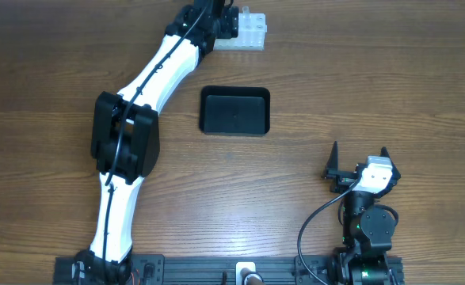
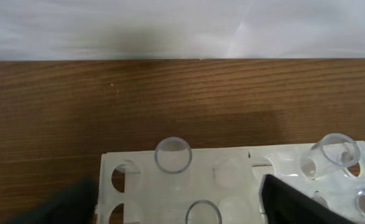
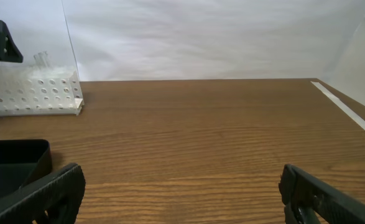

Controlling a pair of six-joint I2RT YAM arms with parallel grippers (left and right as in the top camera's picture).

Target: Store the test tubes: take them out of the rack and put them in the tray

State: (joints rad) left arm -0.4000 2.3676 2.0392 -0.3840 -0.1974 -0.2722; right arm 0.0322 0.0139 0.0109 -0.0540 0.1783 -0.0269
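Note:
A clear plastic rack stands at the far edge of the table, and my left gripper is right over it. In the left wrist view the rack holds several clear test tubes, one near the middle and another off to the side. The left gripper is open with its dark fingers straddling the rack's holes. A black tray lies empty at the table's centre. My right gripper is open near its base, holding nothing; its wrist view shows the rack and the tray far off.
The bare wooden table spreads around the tray. A white wall backs the far edge behind the rack. A white tape line runs along the table in the right wrist view.

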